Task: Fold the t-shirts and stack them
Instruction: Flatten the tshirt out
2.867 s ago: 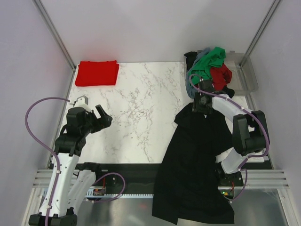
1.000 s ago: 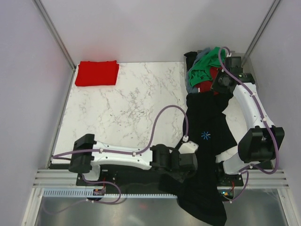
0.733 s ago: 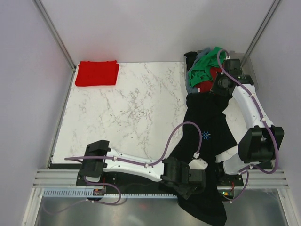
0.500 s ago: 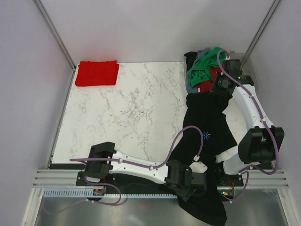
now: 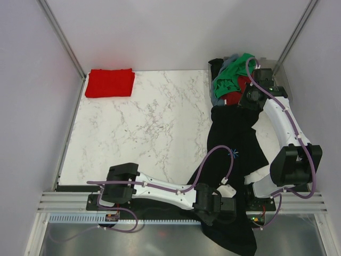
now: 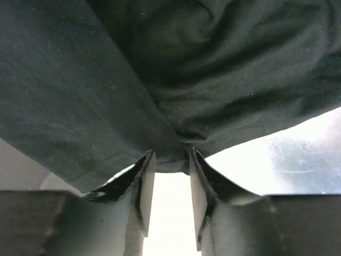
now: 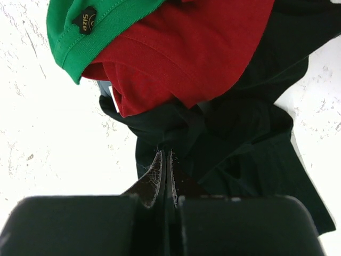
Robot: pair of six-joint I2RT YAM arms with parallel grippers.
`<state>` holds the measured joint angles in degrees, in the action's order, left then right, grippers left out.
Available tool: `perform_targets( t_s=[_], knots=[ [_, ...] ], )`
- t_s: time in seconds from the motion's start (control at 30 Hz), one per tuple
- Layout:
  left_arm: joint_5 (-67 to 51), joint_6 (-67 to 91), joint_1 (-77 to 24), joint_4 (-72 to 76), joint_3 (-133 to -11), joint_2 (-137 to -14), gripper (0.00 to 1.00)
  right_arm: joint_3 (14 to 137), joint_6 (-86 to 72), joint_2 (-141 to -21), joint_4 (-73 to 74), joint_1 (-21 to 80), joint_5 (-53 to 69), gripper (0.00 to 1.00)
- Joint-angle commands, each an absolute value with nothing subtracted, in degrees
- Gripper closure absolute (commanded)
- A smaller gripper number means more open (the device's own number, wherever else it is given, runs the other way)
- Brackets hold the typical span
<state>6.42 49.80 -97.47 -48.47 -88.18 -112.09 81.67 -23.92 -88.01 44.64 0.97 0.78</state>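
The black t-shirt (image 5: 237, 133) stretches far to near along the right of the bench (image 5: 149, 122), its near end past the edge. The right pincer (image 7: 165, 154) clamps its far end. The left pincer (image 6: 171, 157) stands narrow at the hem; whether it grips cannot be told.

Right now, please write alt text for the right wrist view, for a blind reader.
The right gripper is shut on a black t-shirt over a white marble table; a red t-shirt and a green t-shirt lie bunched beyond it.
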Motion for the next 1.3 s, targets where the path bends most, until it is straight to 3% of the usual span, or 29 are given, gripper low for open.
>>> perform_targets(
  t_s=[0.0,0.07,0.17,0.37,0.53,0.7,0.93,1.1,1.27],
  knots=[
    [8.5,48.9,-97.6,-49.9,-90.1,-112.1,0.68,82.1,-22.9,-86.1,44.0,1.0,0.8,1.0],
    [9.1,49.5,-97.6,-50.3,-89.9,-111.8,0.83,82.2,-22.9,-86.1,43.9,1.1,1.0,1.0],
    [10.6,50.7,-97.6,-50.6,-88.9,-110.6,0.98,82.1,-22.9,-85.9,44.0,1.0,0.9,1.0],
    [16.7,53.5,-97.4,-55.5,-88.1,-106.6,0.98,82.3,-23.1,-84.9,44.6,1.0,1.3,1.0],
    [26.8,56.1,-93.5,-69.1,-88.6,-96.1,0.98,84.5,-24.5,-82.4,46.2,1.0,4.8,1.0],
    [32.1,53.8,-87.4,-71.1,-87.6,-83.9,0.98,90.6,-27.5,-79.7,47.4,1.0,9.0,1.0],
    [41.6,39.3,-77.0,-69.4,-94.6,-70.8,0.98,100.1,-29.8,-75.6,48.1,1.0,14.8,1.0],
    [48.2,26.1,-75.9,-63.9,-104.2,-62.8,0.98,103.5,-29.6,-67.7,46.3,1.0,12.1,1.0],
    [50.2,17.8,-75.9,-59.9,-105.5,-56.8,0.98,106.2,-29.7,-61.1,42.7,0.9,7.9,1.0]
  ],
)
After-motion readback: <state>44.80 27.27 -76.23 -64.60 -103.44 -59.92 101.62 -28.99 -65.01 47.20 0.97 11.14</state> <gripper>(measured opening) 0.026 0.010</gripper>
